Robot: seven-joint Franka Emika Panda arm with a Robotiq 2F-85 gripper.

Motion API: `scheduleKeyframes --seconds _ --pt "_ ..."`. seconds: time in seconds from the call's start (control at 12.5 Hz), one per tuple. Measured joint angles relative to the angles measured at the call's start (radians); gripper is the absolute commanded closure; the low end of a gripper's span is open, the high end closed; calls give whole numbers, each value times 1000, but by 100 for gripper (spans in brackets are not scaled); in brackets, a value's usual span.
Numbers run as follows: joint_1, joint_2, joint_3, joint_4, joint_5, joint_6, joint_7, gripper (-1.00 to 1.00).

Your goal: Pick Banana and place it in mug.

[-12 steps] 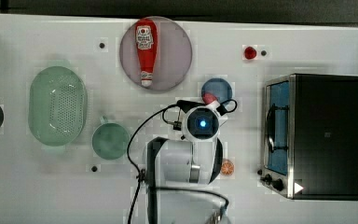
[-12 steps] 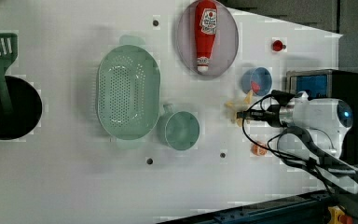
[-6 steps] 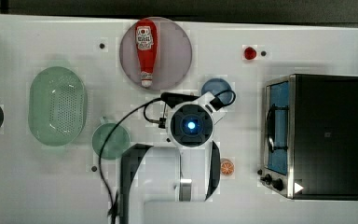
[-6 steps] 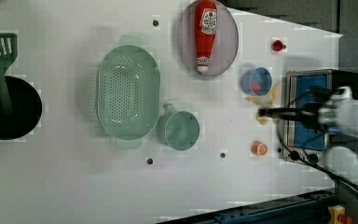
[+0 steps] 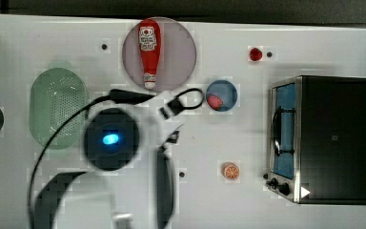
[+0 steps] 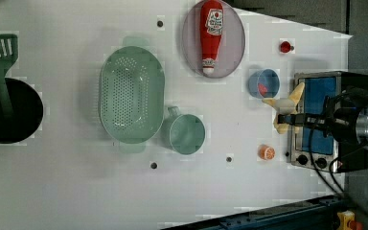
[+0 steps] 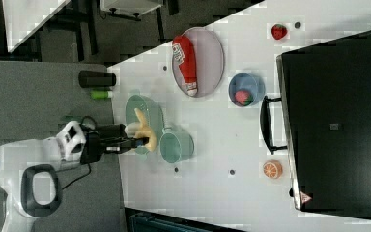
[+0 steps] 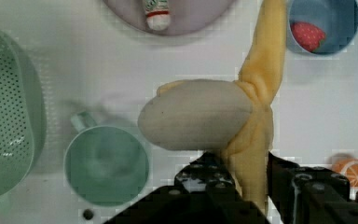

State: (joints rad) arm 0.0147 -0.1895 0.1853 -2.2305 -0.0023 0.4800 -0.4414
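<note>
The desk (image 6: 67, 191) is a plain white top dotted with small dark holes, and beyond its far edge in the right view lies grey floor with dark furniture legs. Taking the teal mug (image 6: 187, 133) as the landmark: in the left view the pale-green perforated colander (image 6: 132, 94) sits touching its handle side, and a grey plate (image 6: 234, 57) carrying a red ketchup bottle (image 6: 212, 33) lies well apart from it, up towards the far edge. On the left view's right of the mug stand a small blue bowl (image 6: 263, 84) with a red strawberry inside, an orange slice (image 6: 267, 152), and a toaster oven (image 6: 316, 120) with a blue door. A black pan (image 6: 5, 112) with a green spatula (image 6: 0, 62) rests well away on the mug's other side, past the colander. The gripper (image 8: 244, 179) has its jaws clamped on the peel of the banana (image 8: 200, 119), which hangs in the air above the desk, just beside the mug in the wrist view and not inside it.
</note>
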Motion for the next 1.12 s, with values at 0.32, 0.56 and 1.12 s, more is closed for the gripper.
scheduleKeyframes --seconds 0.32,0.56,1.12 --pt "1 -3 131 -8 53 -26 212 40" --pt "6 42 203 -14 98 -25 357 40" --pt "20 300 225 -102 89 255 478 -32"
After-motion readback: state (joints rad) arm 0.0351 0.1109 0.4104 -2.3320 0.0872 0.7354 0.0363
